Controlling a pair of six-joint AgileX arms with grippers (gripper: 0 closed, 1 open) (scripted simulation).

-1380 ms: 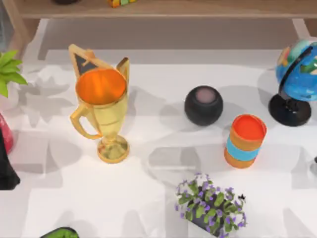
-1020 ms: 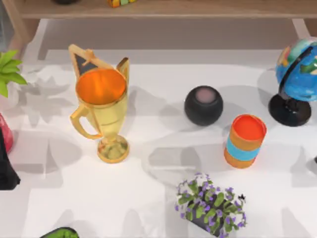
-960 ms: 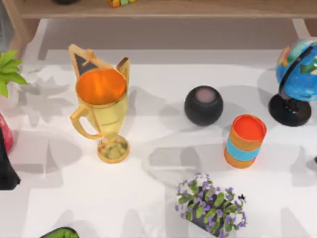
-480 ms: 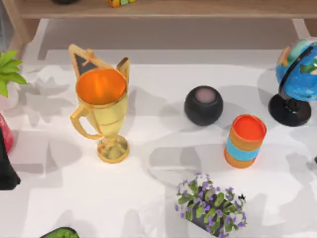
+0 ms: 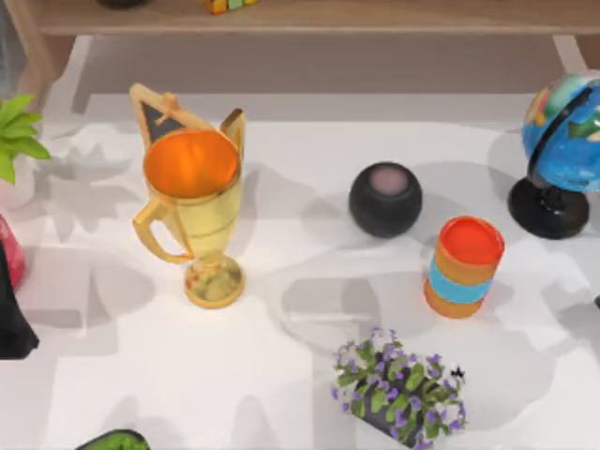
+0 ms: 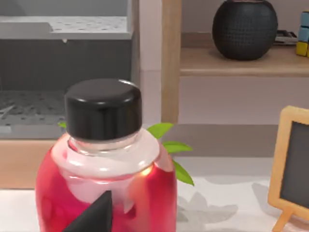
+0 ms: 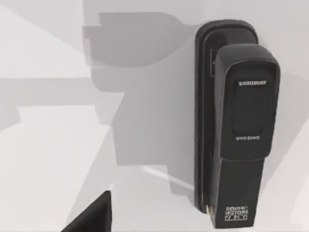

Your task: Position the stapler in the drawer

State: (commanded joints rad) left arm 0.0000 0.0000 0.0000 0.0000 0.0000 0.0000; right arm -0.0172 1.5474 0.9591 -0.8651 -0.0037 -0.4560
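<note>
looking down from the right wrist view, we find the black stapler (image 7: 236, 125) lying flat on the white table (image 7: 58, 159), long axis running away from the camera, with bare surface on every side of it. we judge it rigid, fairly dense for its size and smooth on top, so liable to slip under a shallow pinch; the sensible hold is across its narrow width near mid-length, on the flat side walls rather than the rounded cap. a dark corner of the right gripper (image 7: 91, 215) shows at the bottom frame edge, to the left of the stapler, not touching it; we cannot tell how its fingers are set.

in the left wrist view, a red bottle (image 6: 104, 179) with a black cap stands directly ahead, and behind the bottle sits a grey open drawer (image 6: 63, 29), which we take for the destination. the state of the left gripper (image 6: 94, 217) likewise cannot be told.

from the top view, relative to the gold trophy (image 5: 192, 211): a black speaker (image 5: 385, 199) and an orange can (image 5: 463, 266) lie to its right, a globe (image 5: 562, 150) further right, and a flower pot (image 5: 398, 389) nearer the front edge. we judge the open table beside the trophy adequate for a carry, the upright items being the collision risk.
</note>
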